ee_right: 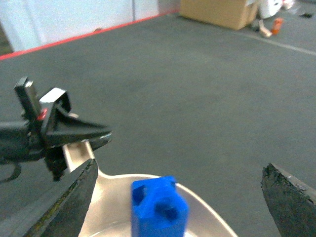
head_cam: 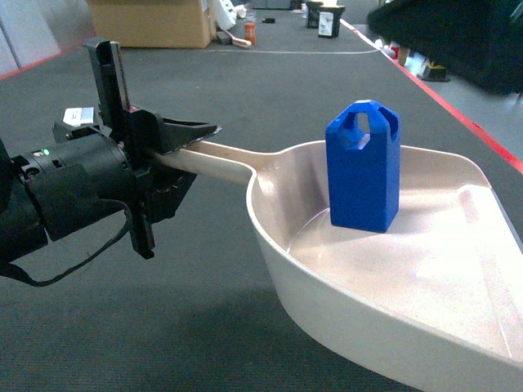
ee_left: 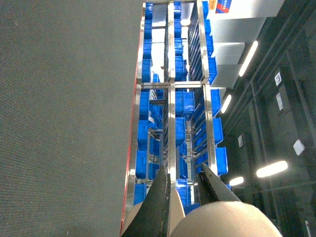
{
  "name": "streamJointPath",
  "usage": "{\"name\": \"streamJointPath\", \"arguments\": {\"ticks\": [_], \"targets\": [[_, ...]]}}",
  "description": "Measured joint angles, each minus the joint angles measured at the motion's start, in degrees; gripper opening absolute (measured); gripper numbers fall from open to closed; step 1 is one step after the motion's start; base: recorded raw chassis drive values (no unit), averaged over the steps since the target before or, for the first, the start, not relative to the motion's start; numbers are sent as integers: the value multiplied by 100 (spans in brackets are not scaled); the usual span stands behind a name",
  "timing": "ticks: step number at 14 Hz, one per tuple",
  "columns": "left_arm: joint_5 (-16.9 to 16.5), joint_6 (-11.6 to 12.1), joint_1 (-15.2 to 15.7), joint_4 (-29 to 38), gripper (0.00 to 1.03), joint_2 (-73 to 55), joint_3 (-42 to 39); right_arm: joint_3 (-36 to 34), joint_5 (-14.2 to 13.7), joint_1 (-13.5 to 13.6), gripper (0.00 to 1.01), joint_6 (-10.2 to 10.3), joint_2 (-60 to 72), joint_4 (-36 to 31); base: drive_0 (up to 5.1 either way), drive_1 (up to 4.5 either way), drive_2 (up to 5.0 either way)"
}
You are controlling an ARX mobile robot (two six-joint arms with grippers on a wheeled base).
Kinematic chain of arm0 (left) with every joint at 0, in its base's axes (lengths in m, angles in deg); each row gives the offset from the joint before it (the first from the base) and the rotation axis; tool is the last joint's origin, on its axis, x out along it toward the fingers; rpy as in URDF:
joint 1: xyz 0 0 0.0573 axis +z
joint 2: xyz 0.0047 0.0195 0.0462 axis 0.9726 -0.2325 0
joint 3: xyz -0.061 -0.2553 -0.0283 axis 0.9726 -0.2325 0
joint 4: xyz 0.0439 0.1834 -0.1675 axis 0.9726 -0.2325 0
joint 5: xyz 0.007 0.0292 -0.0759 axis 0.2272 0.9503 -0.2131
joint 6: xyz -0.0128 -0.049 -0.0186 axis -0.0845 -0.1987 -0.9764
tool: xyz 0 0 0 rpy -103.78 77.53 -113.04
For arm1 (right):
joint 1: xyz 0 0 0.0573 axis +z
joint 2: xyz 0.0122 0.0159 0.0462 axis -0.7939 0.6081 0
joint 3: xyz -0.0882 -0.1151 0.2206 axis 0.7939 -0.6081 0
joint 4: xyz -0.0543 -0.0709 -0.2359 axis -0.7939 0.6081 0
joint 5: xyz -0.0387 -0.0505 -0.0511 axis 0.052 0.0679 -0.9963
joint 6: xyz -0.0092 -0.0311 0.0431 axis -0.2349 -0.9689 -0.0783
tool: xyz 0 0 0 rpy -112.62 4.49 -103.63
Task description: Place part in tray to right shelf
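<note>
Left end effector [head_cam: 184,151]: clamped on the tray's handle.
Right end effector [ee_right: 177,192]: jaws spread wide, above the part.
Part [head_cam: 364,167]: upright blue block, pierced tapered top, standing inside the tray.
Tray [head_cam: 425,327]: smooth beige plastic scoop, curved rim.
Floor [head_cam: 270,98]: dark grey carpet, red line.

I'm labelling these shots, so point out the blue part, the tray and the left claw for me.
blue part [head_cam: 364,175]: head view, on its front face.
tray [head_cam: 282,245]: head view, on the near curved rim.
left claw [head_cam: 186,140]: head view, between its fingertips, closed on the tray's handle.
</note>
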Motion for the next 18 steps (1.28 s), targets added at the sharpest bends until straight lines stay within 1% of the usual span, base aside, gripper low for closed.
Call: {"name": "streamJointPath", "arguments": {"ticks": [1, 2, 3, 4, 5, 6, 7, 8, 10, 11, 12, 13, 14, 15, 18], "targets": [[0, -2, 0, 0, 13, 0, 0, -4, -160, -170, 97, 116, -289, -68, 0, 0, 0], [13, 0, 0, 0, 13, 0, 0, -164, -468, -328, 98, 188, -566, -173, 0, 0, 0], [7, 0, 0, 0, 13, 0, 0, -538, -1040, -400, 98, 66, -813, -452, 0, 0, 0], [9, -2, 0, 2, 13, 0, 0, -951, -2120, -289, 89, 179, -874, -1123, 0, 0, 0], [9, -2, -4, 2, 13, 0, 0, -1370, -2900, -278, 76, 387, -1049, -1488, 0, 0, 0], [-2, 0, -4, -4, 13, 0, 0, -1790, -3200, -439, 63, 487, -1320, -1620, 0, 0, 0], [7, 0, 7, 2, 13, 0, 0, -2124, -3195, -586, 50, 549, -1591, -1705, 0, 0, 0], [28, 0, 4, 0, 13, 0, 0, -2402, -3126, -658, 37, 586, -1816, -1762, 0, 0, 0], [-4, -2, -4, 2, 13, 0, 0, -2889, -2929, -807, 12, 599, -2218, -1786, 0, 0, 0], [2, -2, -4, 0, 13, 0, 0, -3108, -2865, -892, 2, 605, -2468, -1770, 0, 0, 0], [15, -2, -4, 0, 13, 0, 0, -3274, -2824, -968, 2, 608, -2688, -1718, 0, 0, 0], [4, 0, -4, 0, 13, 0, 0, -3414, -2538, -1145, 2, 608, -2896, -1631, 0, 0, 0], [2, 0, -4, 0, 13, 0, 0, -3536, -2352, -1405, 2, 608, -3091, -1565, 0, 0, 0], [15, 0, 4, 0, 13, 0, 0, -3657, -2356, -1467, 2, 610, -3320, -1449, 0, 0, 0], [0, 0, 0, 0, 13, 0, 0, -3919, -2332, -1458, 2, 608, -3954, -1086, 0, 0, 0]]}}
